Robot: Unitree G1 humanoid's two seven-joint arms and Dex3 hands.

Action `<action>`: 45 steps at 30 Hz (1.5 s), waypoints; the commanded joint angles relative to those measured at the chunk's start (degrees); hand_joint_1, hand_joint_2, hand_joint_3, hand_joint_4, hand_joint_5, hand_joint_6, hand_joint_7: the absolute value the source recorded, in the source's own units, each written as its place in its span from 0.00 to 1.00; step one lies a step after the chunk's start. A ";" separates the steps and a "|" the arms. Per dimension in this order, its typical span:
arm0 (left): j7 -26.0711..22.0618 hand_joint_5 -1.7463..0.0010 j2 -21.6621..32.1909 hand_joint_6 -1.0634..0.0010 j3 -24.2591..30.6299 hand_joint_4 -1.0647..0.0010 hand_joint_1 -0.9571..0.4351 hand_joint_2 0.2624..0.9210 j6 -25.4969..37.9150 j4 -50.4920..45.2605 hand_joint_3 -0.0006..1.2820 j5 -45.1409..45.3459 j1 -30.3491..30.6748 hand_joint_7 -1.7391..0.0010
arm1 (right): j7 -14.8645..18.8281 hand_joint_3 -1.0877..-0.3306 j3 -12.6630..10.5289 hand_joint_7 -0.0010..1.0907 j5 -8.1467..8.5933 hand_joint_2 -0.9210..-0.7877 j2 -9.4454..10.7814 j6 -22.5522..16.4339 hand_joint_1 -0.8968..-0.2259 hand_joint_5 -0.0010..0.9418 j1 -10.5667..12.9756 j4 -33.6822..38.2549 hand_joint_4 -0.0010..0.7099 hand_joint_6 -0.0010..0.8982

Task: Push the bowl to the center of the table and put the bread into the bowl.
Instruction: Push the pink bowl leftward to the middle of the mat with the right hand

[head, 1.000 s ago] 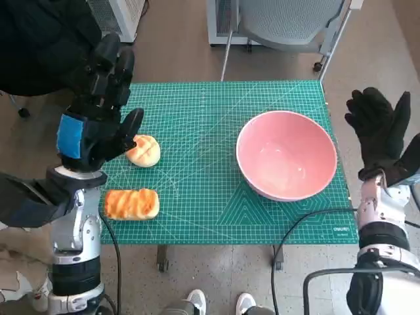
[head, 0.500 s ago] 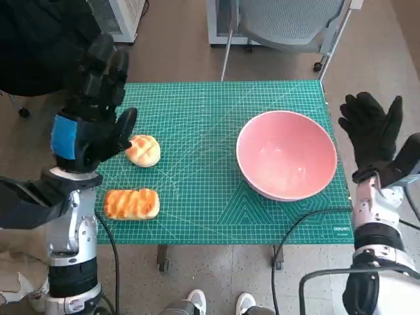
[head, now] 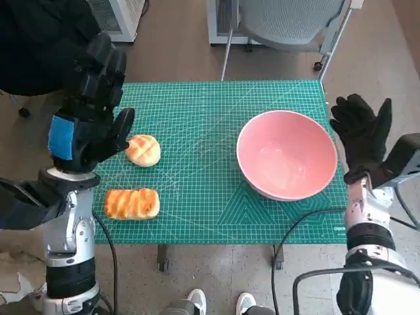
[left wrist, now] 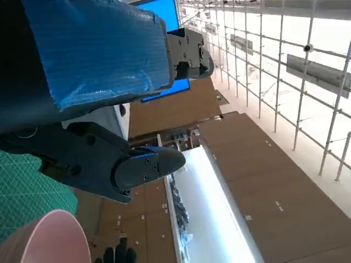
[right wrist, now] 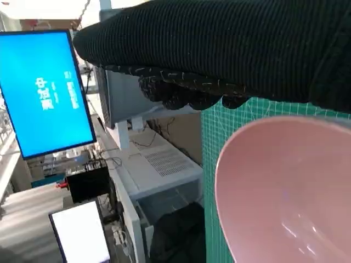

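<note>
A pink bowl (head: 287, 163) stands on the right half of the green cutting mat (head: 203, 125); its rim shows in the left wrist view (left wrist: 52, 235) and its inside in the right wrist view (right wrist: 285, 192). A round bread roll (head: 143, 150) lies on the mat's left part. A ridged, glazed bread (head: 132, 203) lies nearer the front left corner. My left hand (head: 88, 105) is raised over the mat's left edge, fingers spread, holding nothing, just left of the round roll. My right hand (head: 361, 138) stands upright with fingers spread, just right of the bowl's rim, apart from it.
A grey chair (head: 282, 23) stands behind the table. A black cable (head: 295, 230) curls over the mat's front right edge. Shoes of a person (head: 220, 303) show below the table's front. A blue screen (right wrist: 46, 93) shows in the right wrist view.
My right hand has moved left, closer to the bowl's right rim. My left hand has shifted slightly left. The bowl and both breads stay where they were.
</note>
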 commanded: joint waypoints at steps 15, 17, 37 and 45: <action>-0.55 0.98 2.17 1.00 1.90 0.96 0.42 0.87 -0.03 -1.43 0.43 -0.61 2.07 0.79 | -0.28 0.21 -1.21 0.04 -0.05 0.00 3.74 0.99 0.26 0.01 2.45 1.24 0.50 0.46; -0.48 0.98 2.24 1.00 1.94 0.96 0.42 0.88 -0.01 -1.58 0.43 -0.56 2.27 0.79 | -0.37 0.21 -1.15 0.04 -0.18 0.00 4.00 0.96 0.27 0.01 2.40 1.20 0.51 0.46; -0.13 0.98 2.58 1.00 3.06 0.94 0.40 0.99 0.31 -2.40 0.29 -0.72 3.83 0.77 | -0.20 0.20 -0.31 0.04 -0.81 0.00 5.77 1.69 0.31 0.01 1.49 1.14 0.53 0.49; 0.27 0.98 2.43 1.00 3.14 0.93 0.39 1.00 0.52 -3.03 0.28 -0.52 4.20 0.76 | -0.17 0.20 0.19 0.04 -1.16 0.00 6.49 1.45 0.31 0.01 1.04 1.12 0.54 0.49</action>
